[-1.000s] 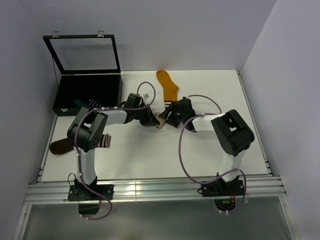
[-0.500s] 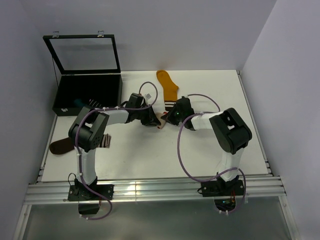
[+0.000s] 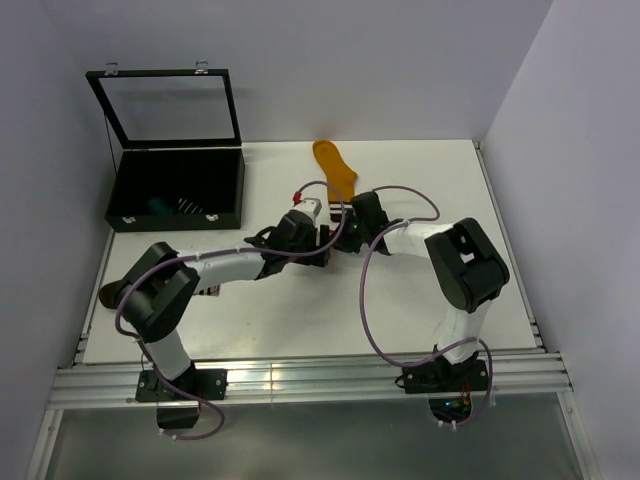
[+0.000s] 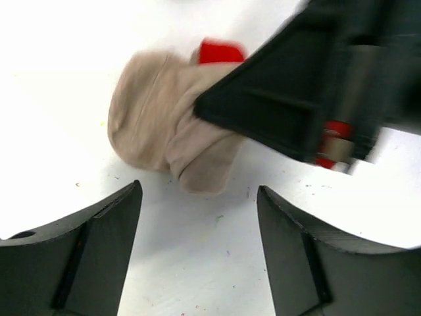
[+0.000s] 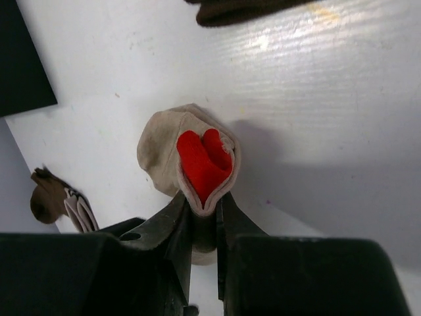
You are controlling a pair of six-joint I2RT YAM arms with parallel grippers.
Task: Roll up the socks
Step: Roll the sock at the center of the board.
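We see the right claw (image 5: pixel 202 209) pinched narrow on the bunched beige sock (image 5: pixel 156 153), its red end poking out. The left claw (image 4: pixel 198 196) stands wide, sock just ahead, untouched.

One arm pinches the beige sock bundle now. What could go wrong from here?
1. The right end effector pinches only one edge of the beige sock, and the red end bulges from the fold, so the roll may open if it slips.
2. The left end effector stands open, close in front of the right one; the two may collide over the sock.
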